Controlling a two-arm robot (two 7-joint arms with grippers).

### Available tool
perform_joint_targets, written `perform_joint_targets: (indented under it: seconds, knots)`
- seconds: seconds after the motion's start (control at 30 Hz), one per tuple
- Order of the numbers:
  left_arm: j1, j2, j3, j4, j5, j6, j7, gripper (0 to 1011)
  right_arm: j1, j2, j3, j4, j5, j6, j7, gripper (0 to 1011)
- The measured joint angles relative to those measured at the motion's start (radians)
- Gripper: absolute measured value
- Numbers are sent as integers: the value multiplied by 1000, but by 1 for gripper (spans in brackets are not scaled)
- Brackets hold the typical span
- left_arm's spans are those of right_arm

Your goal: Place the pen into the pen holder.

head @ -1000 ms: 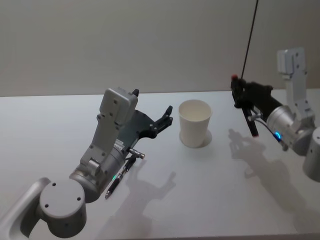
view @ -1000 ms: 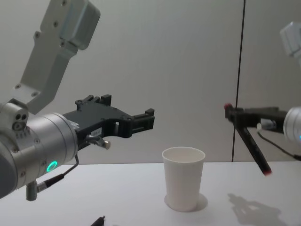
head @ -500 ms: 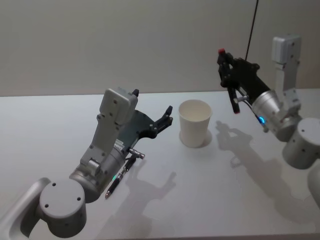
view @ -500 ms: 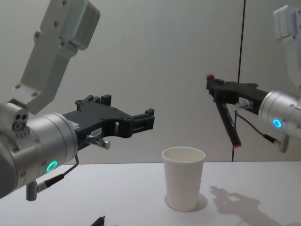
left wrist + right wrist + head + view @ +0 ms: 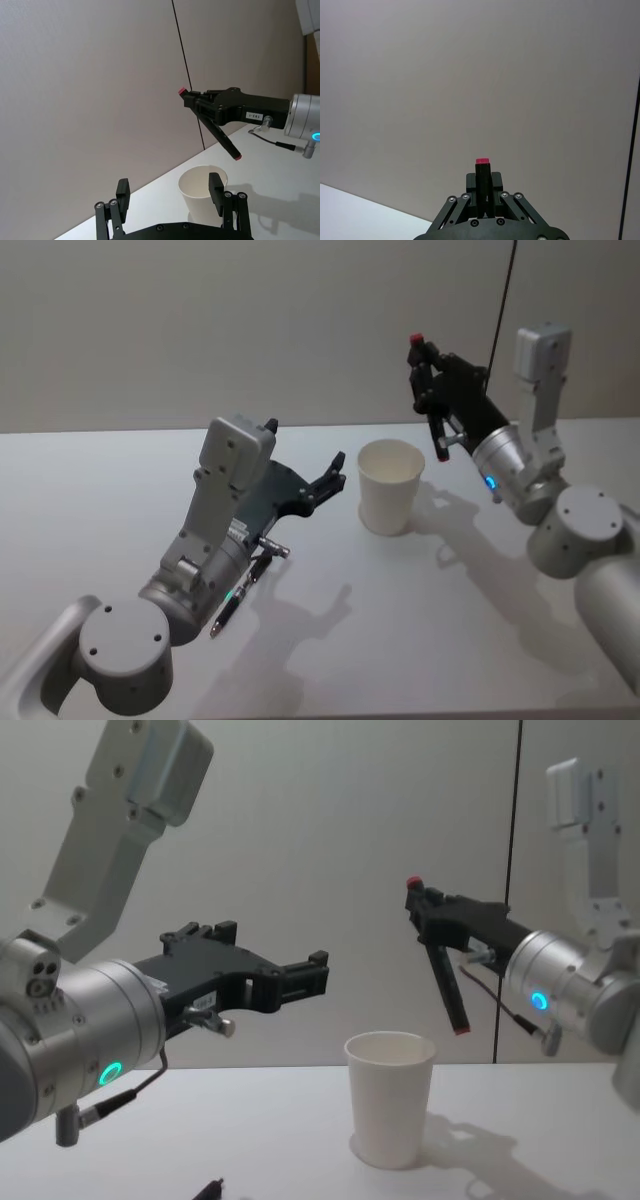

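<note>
The pen [image 5: 432, 405] is black with red ends and hangs tilted in the air, my right gripper [image 5: 424, 378] shut on its upper part. Its lower tip [image 5: 460, 1029] sits just right of the rim of the pen holder [image 5: 390, 1098], about level with that rim. The pen holder [image 5: 389, 486] is a white paper cup standing upright on the table. My left gripper [image 5: 336, 471] hovers open to the left of the cup. The left wrist view has the cup [image 5: 202, 189] beyond the left fingers [image 5: 215, 185] and the pen [image 5: 216, 132] above it. The right wrist view looks along the pen [image 5: 482, 175].
A second dark pen [image 5: 236, 598] lies on the white table [image 5: 420, 620] under my left arm, its end also at the chest view's bottom edge [image 5: 208, 1188]. A thin black cable [image 5: 511, 830] hangs down the wall behind the right arm.
My right gripper has carried the pen leftward toward the cup, bringing its lower tip close to the rim. The left arm has not moved.
</note>
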Motion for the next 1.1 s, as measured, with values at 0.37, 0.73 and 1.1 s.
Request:
perform_joint_targets:
  seconds: [0.37, 0.73, 1.1]
  knots:
    - [0, 0, 0, 0, 0, 0, 0, 1003, 86, -53, -23, 220, 21, -173, 15, 163]
    - [0, 0, 0, 0, 0, 0, 0, 1003, 154, -99, -40, 396, 34, -319, 24, 163]
    - [0, 0, 0, 0, 0, 0, 0, 1003, 202, -132, -47, 520, 33, -413, 14, 163]
